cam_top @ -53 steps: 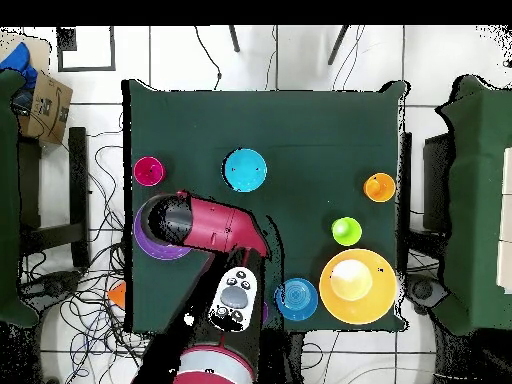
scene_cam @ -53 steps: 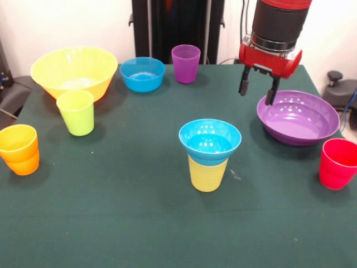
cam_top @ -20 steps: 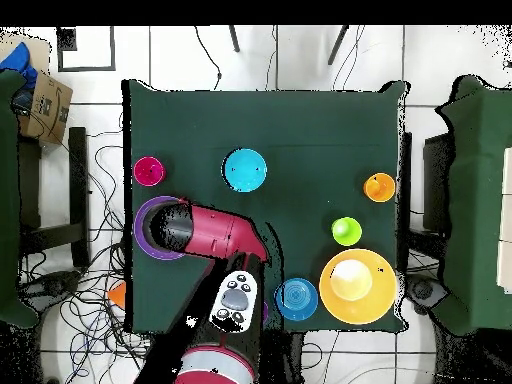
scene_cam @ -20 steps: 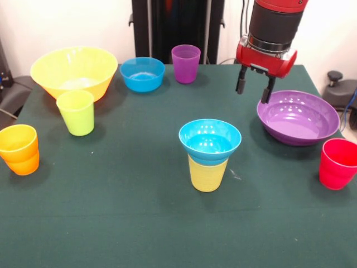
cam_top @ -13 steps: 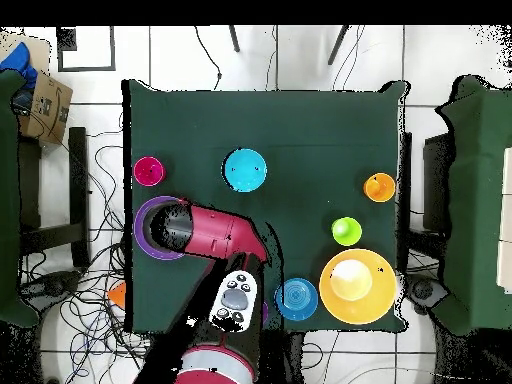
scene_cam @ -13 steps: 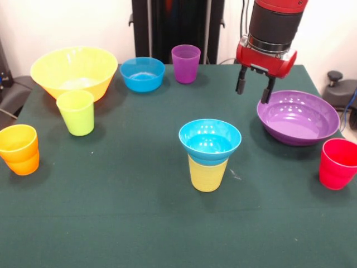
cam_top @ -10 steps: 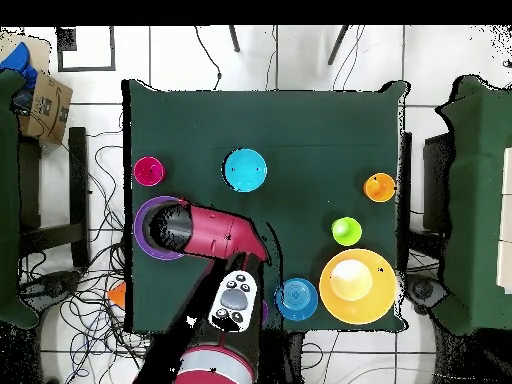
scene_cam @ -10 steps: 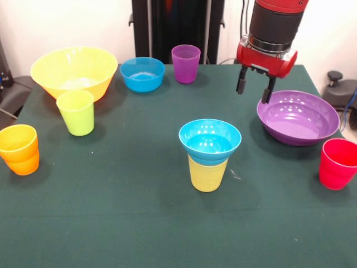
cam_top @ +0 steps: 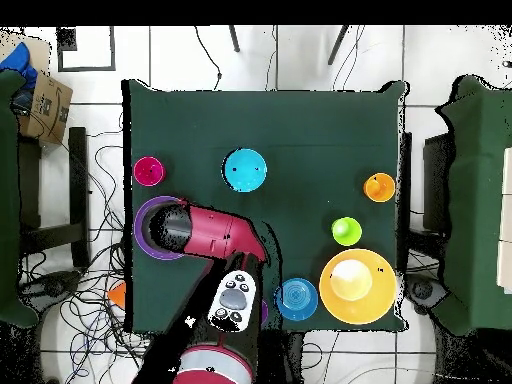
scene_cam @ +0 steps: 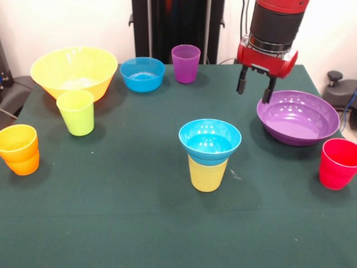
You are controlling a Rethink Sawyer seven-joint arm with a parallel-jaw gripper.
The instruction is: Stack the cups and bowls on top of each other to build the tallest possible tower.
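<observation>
While the big yellow bowl (scene_cam: 73, 71) sits unused, the purple bowl (scene_cam: 298, 118) looks next: gripper (scene_cam: 256, 89) hangs over its rim, jaws apart, empty. Lower, pinch rim, carry to tower (scene_cam: 210, 153).

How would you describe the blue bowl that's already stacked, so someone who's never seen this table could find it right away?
Start at the green table and look to its middle, where a yellow cup stands alone. The blue bowl sits in that cup's mouth, raised off the cloth. The other blue bowl rests directly on the table at the far edge, between the yellow bowl and the purple cup.
</observation>
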